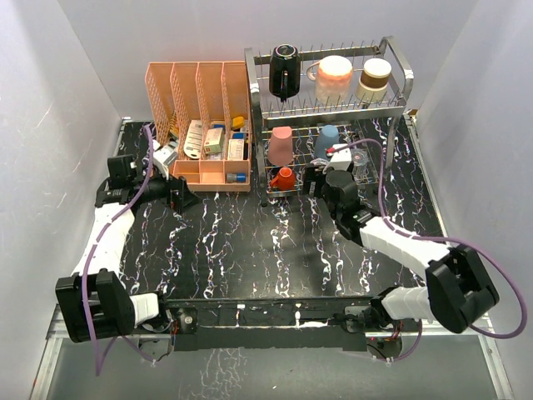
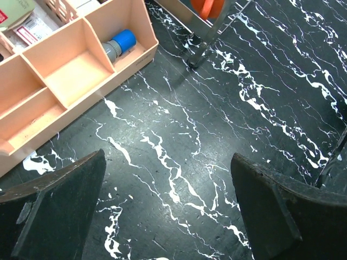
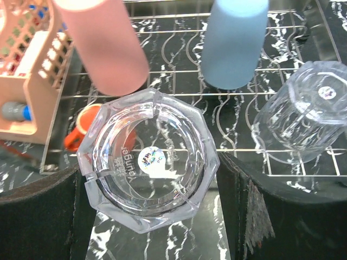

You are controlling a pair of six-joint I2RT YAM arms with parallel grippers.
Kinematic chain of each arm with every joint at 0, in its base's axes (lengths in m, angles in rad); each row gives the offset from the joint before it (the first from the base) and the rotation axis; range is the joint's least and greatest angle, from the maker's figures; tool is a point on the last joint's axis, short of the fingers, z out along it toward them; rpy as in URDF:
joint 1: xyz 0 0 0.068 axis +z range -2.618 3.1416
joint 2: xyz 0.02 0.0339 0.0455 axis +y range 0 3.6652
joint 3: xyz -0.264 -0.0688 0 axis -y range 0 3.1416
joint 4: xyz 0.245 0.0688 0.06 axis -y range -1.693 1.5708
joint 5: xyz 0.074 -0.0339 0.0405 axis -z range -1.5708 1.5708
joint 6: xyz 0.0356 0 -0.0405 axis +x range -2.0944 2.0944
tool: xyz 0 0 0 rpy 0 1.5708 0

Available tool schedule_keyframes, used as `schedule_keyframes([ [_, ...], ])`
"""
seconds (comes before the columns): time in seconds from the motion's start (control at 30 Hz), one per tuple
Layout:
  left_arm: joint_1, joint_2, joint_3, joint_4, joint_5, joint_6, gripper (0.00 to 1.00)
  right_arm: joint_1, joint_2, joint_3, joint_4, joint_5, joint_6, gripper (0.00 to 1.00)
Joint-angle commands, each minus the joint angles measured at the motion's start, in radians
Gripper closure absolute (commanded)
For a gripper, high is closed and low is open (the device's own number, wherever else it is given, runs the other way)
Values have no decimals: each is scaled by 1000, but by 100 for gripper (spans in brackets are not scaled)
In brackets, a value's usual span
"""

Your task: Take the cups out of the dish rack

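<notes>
Since no cup stands on the table (image 1: 250, 250), the unloading is judged to be at its first pick. All eight cups are at the rack (image 1: 398, 52), which stands at the table's far right, just beside the organizer (image 1: 187, 83).

Upper tier: black mug (image 1: 283, 71), peach mug (image 1: 335, 73) and brown-and-cream cup (image 1: 375, 77), left to right.

Lower tier: pink tumbler (image 3: 103, 43) and blue tumbler (image 3: 236, 43) toward the back, the orange cup (image 3: 78, 130) at the front left, and a second glass (image 3: 303, 116) tilted on the wire grid at the right.

The right gripper (image 3: 147, 173) is at the front edge of the lower tier. Its two fingers bracket the glass (image 3: 146, 216), and each pad appears to touch a facet of the wall, so it is judged clamped on the glass. Whether the glass rests on the wire or is already borne by the fingers cannot be told, nor which end of it faces the wrist camera.

The left gripper (image 2: 168, 160) hangs over bare table near the organizer's front corner, with its jaws wide apart and nothing between them.

Step in hand: securing the glass. The next move calls for a firm hold confirmed on the faceted wall, then a short lift and a straight draw toward the near side. That path must clear the front rail and stay off the orange cup at the left and the second glass at the right. The glass then needs a set-down on open table, well apart from the rack.
</notes>
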Motion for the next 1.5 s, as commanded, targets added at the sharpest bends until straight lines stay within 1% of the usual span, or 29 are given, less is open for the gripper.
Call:
schedule_keyframes([
  [0.0,-29,-52,8,-31,66,104,3,73,-102,-12,-27,15,91,54],
  [0.2,-103,-121,-37,-100,58,287,3,239,-161,-18,-135,4,298,59],
  [0.27,-141,-149,-54,-115,47,334,3,288,-145,-4,-153,-9,390,61],
  [0.33,-181,-182,-78,-118,36,378,3,313,-100,23,-154,-57,477,63],
  [0.5,-250,-293,-178,-40,10,440,3,323,32,146,-154,-213,672,68],
  [0.63,-267,-371,-250,7,-2,530,3,324,102,232,-140,-359,789,71],
  [0.8,-271,-460,-342,123,0,574,3,316,158,236,-19,-565,963,72],
  [0.93,-274,-498,-389,239,4,569,8,312,212,223,103,-719,1078,73],
  [1.1,-277,-530,-416,311,23,577,19,313,258,227,183,-810,1163,73],
  [1.2,-277,-537,-413,269,56,629,29,313,284,219,252,-850,1225,73],
  [1.23,-278,-537,-410,258,62,636,33,313,292,220,265,-862,1243,73],
  [1.3,-279,-536,-403,245,67,635,44,313,307,217,293,-880,1276,73],
  [1.37,-279,-532,-398,241,69,635,56,314,318,209,334,-898,1313,72],
  [1.43,-279,-531,-402,261,67,624,76,314,324,209,348,-908,1331,68],
  [1.47,-280,-534,-407,289,61,590,85,314,323,211,345,-908,1330,64],
])
